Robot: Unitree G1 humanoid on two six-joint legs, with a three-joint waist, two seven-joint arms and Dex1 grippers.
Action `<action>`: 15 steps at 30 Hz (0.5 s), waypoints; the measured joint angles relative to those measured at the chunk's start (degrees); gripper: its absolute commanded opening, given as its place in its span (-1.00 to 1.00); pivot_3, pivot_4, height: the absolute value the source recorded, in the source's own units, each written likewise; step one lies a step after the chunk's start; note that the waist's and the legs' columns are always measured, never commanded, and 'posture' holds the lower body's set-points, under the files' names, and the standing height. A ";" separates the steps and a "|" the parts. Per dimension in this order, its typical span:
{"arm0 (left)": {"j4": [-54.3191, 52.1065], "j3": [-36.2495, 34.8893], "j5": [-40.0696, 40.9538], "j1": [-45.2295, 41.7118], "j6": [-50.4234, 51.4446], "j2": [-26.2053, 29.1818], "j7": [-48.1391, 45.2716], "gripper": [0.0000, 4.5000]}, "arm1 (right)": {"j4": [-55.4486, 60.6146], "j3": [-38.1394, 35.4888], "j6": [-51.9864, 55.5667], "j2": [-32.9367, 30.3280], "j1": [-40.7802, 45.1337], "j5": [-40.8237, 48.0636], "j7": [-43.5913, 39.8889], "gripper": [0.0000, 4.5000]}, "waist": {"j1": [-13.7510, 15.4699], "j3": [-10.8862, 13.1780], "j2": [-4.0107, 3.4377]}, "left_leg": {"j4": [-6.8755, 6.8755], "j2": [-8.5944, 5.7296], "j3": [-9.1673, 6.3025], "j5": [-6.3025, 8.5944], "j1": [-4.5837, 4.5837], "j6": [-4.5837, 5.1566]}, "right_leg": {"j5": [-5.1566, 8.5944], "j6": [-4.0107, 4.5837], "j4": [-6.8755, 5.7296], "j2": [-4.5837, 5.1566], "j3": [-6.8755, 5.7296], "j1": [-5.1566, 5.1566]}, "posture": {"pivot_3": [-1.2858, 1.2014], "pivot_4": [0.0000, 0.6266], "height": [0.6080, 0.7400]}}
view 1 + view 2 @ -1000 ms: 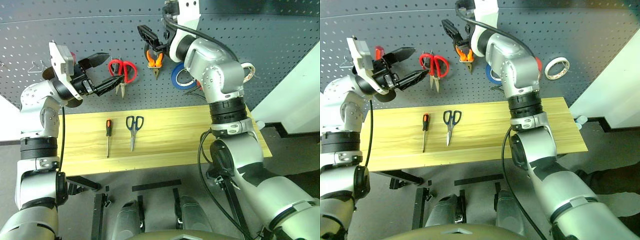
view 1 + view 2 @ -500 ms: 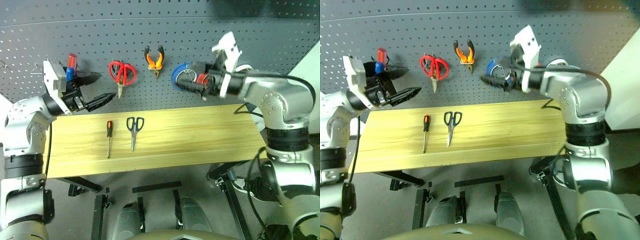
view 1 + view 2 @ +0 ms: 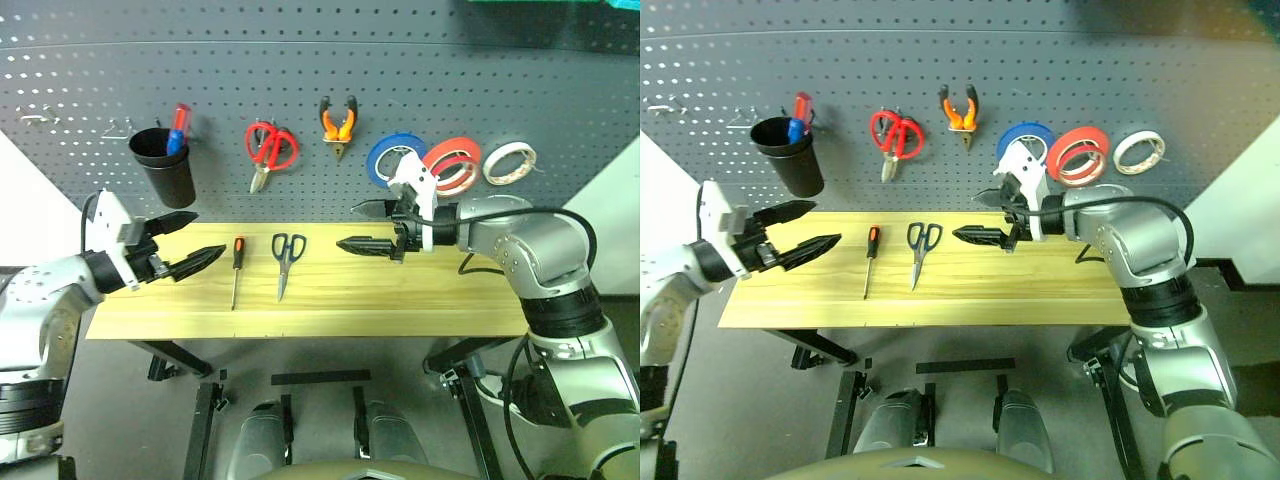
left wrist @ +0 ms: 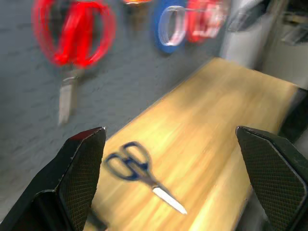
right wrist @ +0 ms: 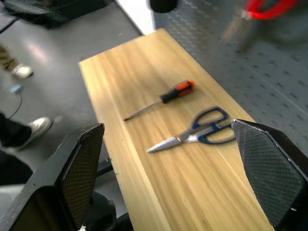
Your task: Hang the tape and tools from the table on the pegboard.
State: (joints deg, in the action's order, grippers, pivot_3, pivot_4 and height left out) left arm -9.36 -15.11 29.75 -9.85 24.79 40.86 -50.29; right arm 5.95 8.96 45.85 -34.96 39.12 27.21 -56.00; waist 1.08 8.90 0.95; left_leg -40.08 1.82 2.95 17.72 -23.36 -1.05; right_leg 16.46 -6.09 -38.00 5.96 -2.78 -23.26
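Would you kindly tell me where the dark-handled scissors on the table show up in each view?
Left eye: scissors, centre-left on the table.
Right eye: centre-left.
Left wrist: lower centre.
Right wrist: centre-right.
Shared landmark: the screwdriver beside them; the left wrist view shows only part of it.

Bare table right of scissors; narrow gap, probably passable, between those and screwdriver. Pegboard upper rows free.
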 measured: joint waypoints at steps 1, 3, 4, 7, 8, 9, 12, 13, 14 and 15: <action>-1.15 1.41 -1.41 0.58 1.00 -1.22 2.73 1.00 | -0.83 -0.03 -2.16 -0.14 -0.74 -0.08 -1.36 0.98 | 0.17 0.00 0.00 | -0.02 -0.01 -0.01 0.01 0.01 0.03 | 0.00 0.00 0.00 0.00 0.00 0.04 | 0.09 -0.53 0.87; -3.13 4.37 -3.88 1.30 3.59 -4.06 8.09 1.00 | -3.50 -0.25 -6.64 -0.77 -1.59 -0.86 -3.84 0.98 | 0.31 0.01 0.01 | -0.03 -0.02 -0.01 0.02 0.02 0.03 | 0.00 0.00 0.01 0.00 0.02 0.05 | 0.09 -0.51 0.87; -3.96 5.61 -4.91 1.40 5.04 -5.47 10.72 1.00 | -5.10 -0.36 -9.12 -1.30 -1.89 -1.48 -5.12 0.98 | 0.35 0.02 0.02 | -0.02 -0.02 -0.01 0.02 0.02 0.04 | 0.00 0.00 0.03 -0.01 0.02 0.05 | 0.09 -0.50 0.87; -6.47 9.03 -8.28 1.24 8.47 -10.99 19.27 1.00 | -11.41 -1.19 -18.19 -2.64 -2.22 -3.16 -10.42 0.98 | 0.47 0.03 0.02 | 0.00 0.00 -0.04 0.03 0.07 0.05 | 0.00 0.00 0.08 -0.05 0.03 0.05 | 0.08 -0.48 0.87; -6.70 10.35 -9.40 0.90 9.38 -12.65 21.67 1.00 | -13.60 -1.43 -21.10 -2.72 -2.19 -3.74 -12.11 0.98 | 0.50 0.03 0.02 | 0.00 0.00 -0.03 0.03 0.09 0.05 | 0.00 0.01 0.08 -0.06 0.03 0.06 | 0.08 -0.47 0.87; -6.67 11.68 -10.57 0.32 10.42 -14.30 23.99 1.00 | -15.76 -1.45 -23.83 -2.86 -2.15 -4.32 -13.95 0.98 | 0.51 0.03 0.01 | 0.00 0.00 -0.03 0.02 0.11 0.05 | 0.00 0.01 0.08 -0.06 0.03 0.07 | 0.08 -0.47 0.87; -6.14 14.57 -13.81 -2.37 13.31 -18.14 29.97 1.00 | -21.14 -1.24 -29.87 -3.84 -1.61 -6.12 -19.26 0.98 | 0.48 0.07 -0.01 | 0.00 0.00 -0.03 0.02 0.11 0.04 | 0.00 0.01 0.10 -0.06 0.04 0.07 | 0.07 -0.45 0.87; -5.55 15.25 -14.91 -3.62 14.25 -19.09 31.67 1.00 | -22.72 -1.17 -31.20 -4.21 -1.09 -6.60 -20.55 0.98 | 0.48 0.08 -0.03 | 0.00 0.00 -0.02 0.02 0.12 0.04 | 0.00 0.01 0.10 -0.06 0.05 0.08 | 0.07 -0.44 0.87; -4.73 15.82 -15.93 -4.82 15.09 -19.97 33.16 1.00 | -24.25 -1.17 -32.25 -4.37 -0.36 -6.98 -21.53 0.98 | 0.47 0.09 -0.04 | -0.01 -0.01 -0.02 0.02 0.13 0.04 | 0.00 0.01 0.12 -0.06 0.06 0.08 | 0.07 -0.43 0.87; -3.39 16.48 -17.11 -6.54 16.21 -21.28 35.12 1.00 | -25.92 -1.20 -33.20 -4.48 0.75 -7.38 -22.81 0.98 | 0.34 0.10 -0.04 | -0.01 0.00 -0.02 0.02 0.14 0.04 | 0.00 0.01 0.12 -0.06 0.07 0.09 | 0.07 -0.43 0.87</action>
State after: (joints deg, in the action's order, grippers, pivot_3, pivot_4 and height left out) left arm -12.75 1.38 12.64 -16.39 41.00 19.58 -15.17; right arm -19.97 7.76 12.66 -39.45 39.87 19.84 -78.81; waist 1.42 9.00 0.91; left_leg -40.09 1.82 2.93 17.74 -23.22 -1.01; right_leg 16.47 -6.08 -37.88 5.90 -2.72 -23.17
